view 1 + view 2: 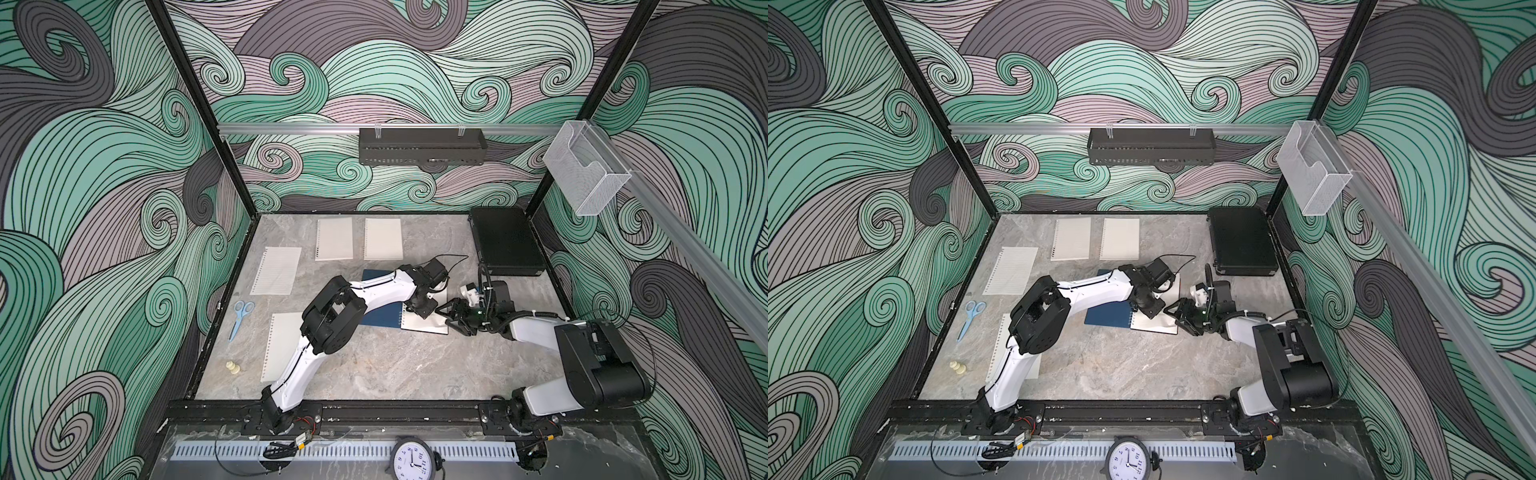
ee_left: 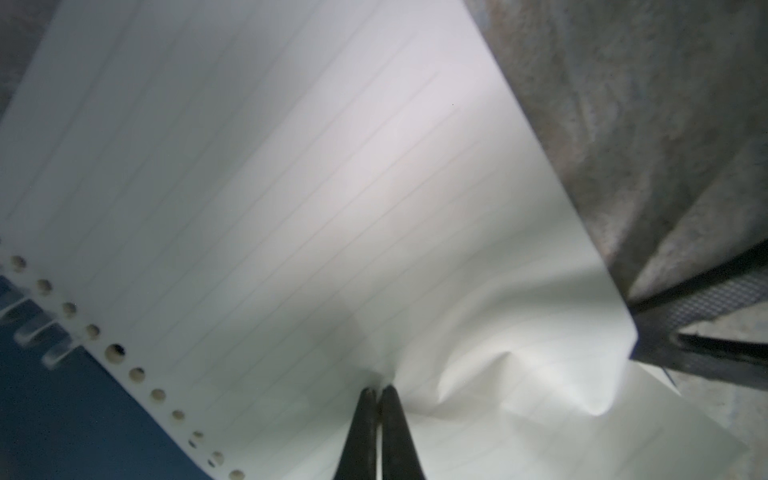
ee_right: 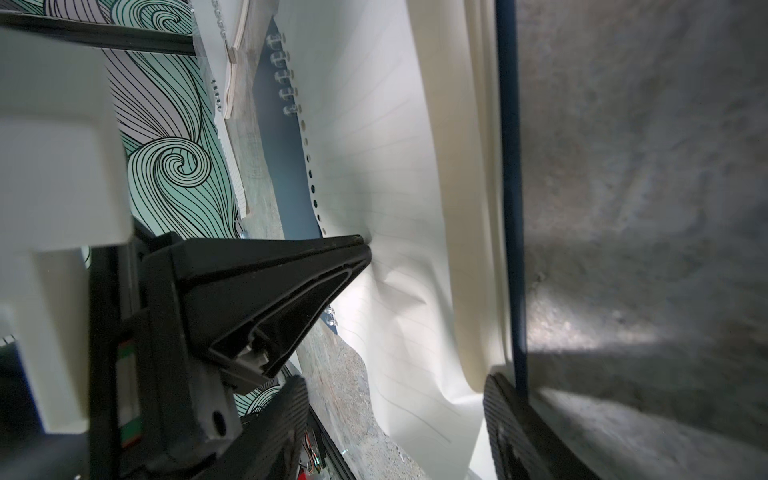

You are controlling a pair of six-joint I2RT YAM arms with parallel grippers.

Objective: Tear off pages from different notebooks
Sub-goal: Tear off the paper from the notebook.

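Our left claw [image 2: 377, 391] is clamped on a lined page [image 2: 291, 187] of the blue notebook [image 1: 380, 318] at mid-frame, partly freed from its spiral [image 2: 37, 332]. Our right claw [image 3: 397, 377] stands apart beside it. Pale sheets [image 1: 333, 239] lie upper left; this tear looks unfinished.

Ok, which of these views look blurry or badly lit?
Left wrist view: white lined paper page soft, bright patch mid-sheet, pale wire spiral blurred, shadow by the shut left end effector. Right wrist view: grey marble tabletop smeared, one bright patch. Both top views: fairly sharp, evenly lit.
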